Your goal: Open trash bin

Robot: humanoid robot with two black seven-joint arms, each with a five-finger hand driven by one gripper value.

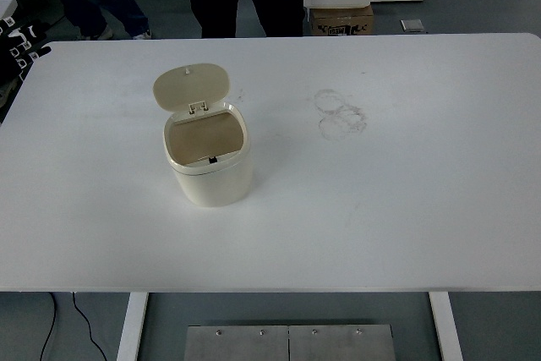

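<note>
one open trash bin (209, 162) (lid up) sits well inside the table (406, 209) edges.

Light: bright and even, it seems to come from above.
Table (406, 209): very white, it almost glows, but no hard shiny spots.
Shadows: soft and small; a faint gray one lies on the table just beside the trash bin (209, 162), on its right.
Inside the bin: a bit darker and brownish.
Floor (473, 6) at the top: dimmer, gray-blue.
Sharpness: mostly clear; the faint ring marks (340, 113) on the table show well.
Left edge: the left hand (19, 40) is cut off, dark and hard to make out.
Edges: the table's far edge looks slightly curved.
</note>
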